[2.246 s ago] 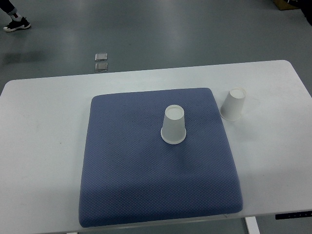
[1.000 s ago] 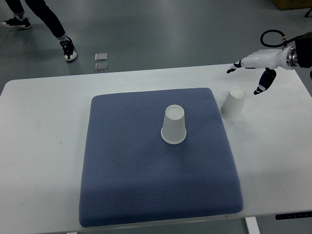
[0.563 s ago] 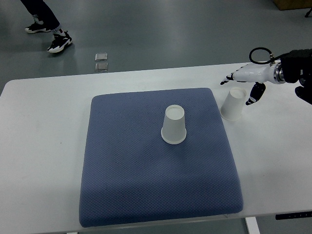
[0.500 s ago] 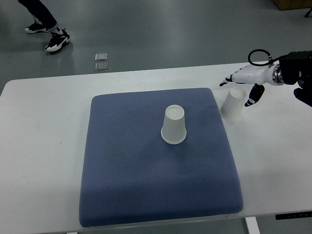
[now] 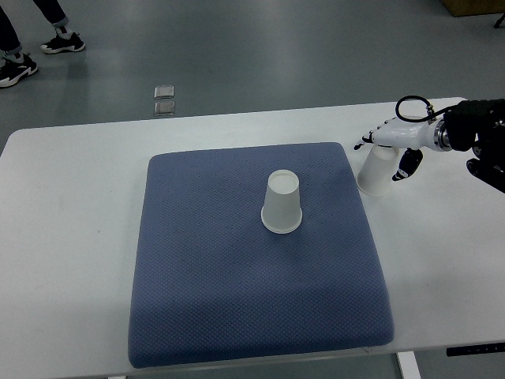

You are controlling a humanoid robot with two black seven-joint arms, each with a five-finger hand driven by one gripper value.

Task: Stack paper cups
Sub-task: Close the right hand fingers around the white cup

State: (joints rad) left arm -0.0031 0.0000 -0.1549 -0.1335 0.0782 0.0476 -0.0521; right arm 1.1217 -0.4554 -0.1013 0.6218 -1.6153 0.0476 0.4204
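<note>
Top view, right hand (image 5: 388, 147) over the upturned cup (image 5: 374, 171) on the worktop (image 5: 71, 197), fingers spread around it, grasp unclear, second cup (image 5: 282, 203) on blue mat (image 5: 237, 292)

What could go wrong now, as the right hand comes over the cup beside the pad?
1. The right hand is over the upside-down cup on the table, its fingers still open. A light paper cup may tip or slide if one finger touches first.
2. This cup stands close to the blue pad; a push could knock it against the pad's edge.
3. The other cup stands on the soft pad, so pressing a cup onto it may make it wobble.
</note>
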